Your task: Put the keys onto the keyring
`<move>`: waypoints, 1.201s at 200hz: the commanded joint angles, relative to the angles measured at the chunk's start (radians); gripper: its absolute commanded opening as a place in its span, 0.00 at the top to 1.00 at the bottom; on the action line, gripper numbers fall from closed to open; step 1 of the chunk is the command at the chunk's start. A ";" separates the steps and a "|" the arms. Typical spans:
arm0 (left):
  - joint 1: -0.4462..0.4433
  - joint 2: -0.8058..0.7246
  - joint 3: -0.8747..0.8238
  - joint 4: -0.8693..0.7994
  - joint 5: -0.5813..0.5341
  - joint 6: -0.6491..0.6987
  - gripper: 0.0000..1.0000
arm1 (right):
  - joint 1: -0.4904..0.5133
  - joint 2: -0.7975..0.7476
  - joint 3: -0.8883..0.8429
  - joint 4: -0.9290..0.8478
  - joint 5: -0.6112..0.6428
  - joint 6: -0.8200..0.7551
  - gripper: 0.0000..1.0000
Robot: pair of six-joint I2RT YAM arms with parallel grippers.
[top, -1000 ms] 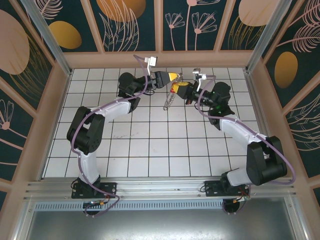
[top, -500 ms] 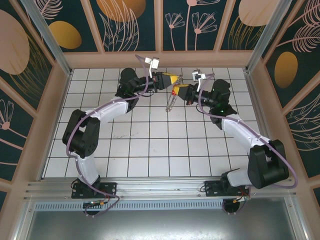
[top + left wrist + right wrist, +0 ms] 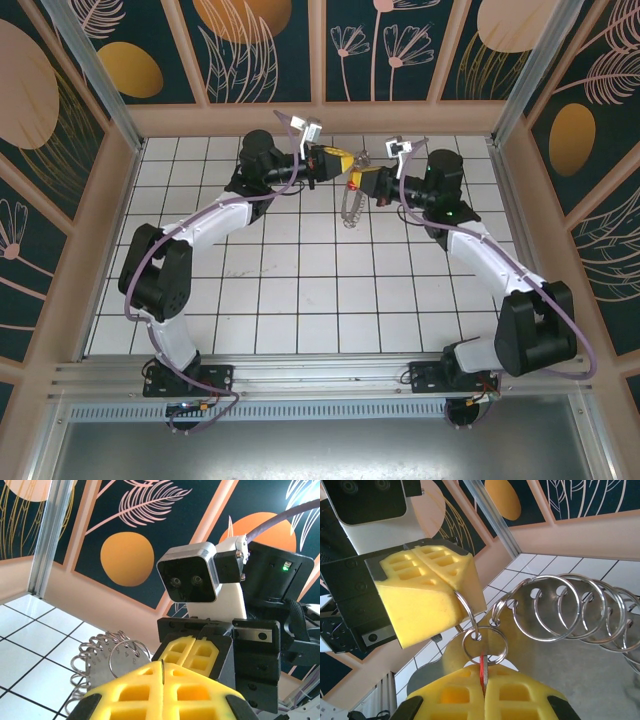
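Right wrist: right end effector (image 3: 483,687) pinches red key (image 3: 482,670) touching keyring (image 3: 540,660).

Robot test cell, aluminium frame (image 3: 320,378), white gridded tabletop (image 3: 300,300), leaf-patterned wall panels (image 3: 260,60)

Yellow waffle-foam left end effector (image 3: 453,586) and right end effector (image 3: 483,681); thin red key (image 3: 482,668); silvery metal keyring (image 3: 560,645); white, dark-gridded tabletop (image 3: 300,290).

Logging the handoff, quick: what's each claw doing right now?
Left claw: closed on a wire of the keyring.
Right claw: closed on the red key.
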 commanded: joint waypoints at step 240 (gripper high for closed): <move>-0.001 -0.019 0.027 -0.135 0.008 0.128 1.00 | -0.059 0.065 0.244 -0.479 -0.148 -0.330 1.00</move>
